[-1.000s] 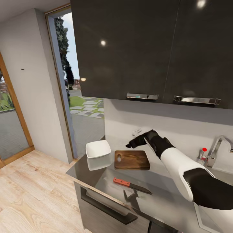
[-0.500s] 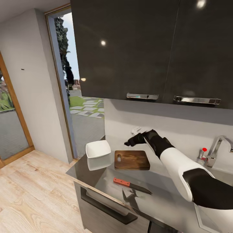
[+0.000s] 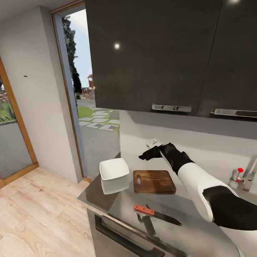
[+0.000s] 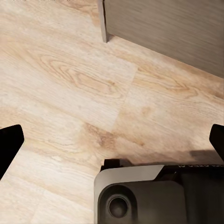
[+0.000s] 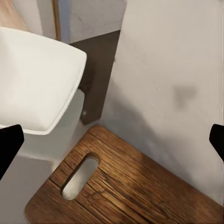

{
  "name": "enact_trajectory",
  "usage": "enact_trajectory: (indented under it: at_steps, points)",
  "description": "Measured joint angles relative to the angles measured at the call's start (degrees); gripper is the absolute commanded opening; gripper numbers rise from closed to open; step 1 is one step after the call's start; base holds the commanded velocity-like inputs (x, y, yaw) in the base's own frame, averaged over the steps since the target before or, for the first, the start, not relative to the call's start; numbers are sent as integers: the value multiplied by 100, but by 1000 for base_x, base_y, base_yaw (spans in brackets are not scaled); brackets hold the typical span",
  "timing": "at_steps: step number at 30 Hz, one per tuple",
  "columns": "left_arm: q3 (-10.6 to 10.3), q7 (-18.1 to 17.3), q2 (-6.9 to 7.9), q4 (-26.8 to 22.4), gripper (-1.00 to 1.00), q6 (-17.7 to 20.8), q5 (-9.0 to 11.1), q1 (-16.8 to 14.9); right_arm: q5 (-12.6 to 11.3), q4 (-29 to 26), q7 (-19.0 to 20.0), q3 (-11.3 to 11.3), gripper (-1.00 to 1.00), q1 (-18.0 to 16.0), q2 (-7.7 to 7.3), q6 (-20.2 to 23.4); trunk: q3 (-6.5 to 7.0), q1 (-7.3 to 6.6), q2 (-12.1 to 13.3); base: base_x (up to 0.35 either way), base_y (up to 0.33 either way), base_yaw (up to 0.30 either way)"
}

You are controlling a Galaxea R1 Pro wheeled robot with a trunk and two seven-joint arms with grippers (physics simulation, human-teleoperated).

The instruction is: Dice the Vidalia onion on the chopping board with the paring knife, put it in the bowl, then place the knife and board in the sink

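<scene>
my right gripper [image 3: 149, 155]: fingers spread, empty | hangs above chopping board [image 3: 154, 181] far edge | bowl [image 3: 114, 168] beside board | paring knife [image 3: 157, 214] nearer me on surface [image 3: 117, 201]

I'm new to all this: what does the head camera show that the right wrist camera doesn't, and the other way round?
Head view alone: the paring knife lying on the countertop nearer the front edge than the board, the dark wall cupboards, the tap's red-tipped lever, the wooden floor, and the right arm with its end effector held above the board's far edge. Right wrist view alone: close-up wood grain and the two dark fingertips spread at the picture's edges. Both share the chopping board with its slot hole, and the white bowl beside it.
</scene>
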Motion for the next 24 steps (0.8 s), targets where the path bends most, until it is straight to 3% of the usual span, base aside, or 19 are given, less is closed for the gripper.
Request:
enact_trajectory:
  at_steps: [17, 24]
  points:
    - [-1, 0, 0, 0, 100, 0, 0, 0, -19, 103, -18, 1, 100, 0, -55, 3, 0, 1, 0, 5, 3, -1]
    - [-1, 0, 0, 4, 100, -1, 0, -1, -20, 235, -17, 5, 100, 0, -56, 2, 28, 1, -1, 0, 0, -156]
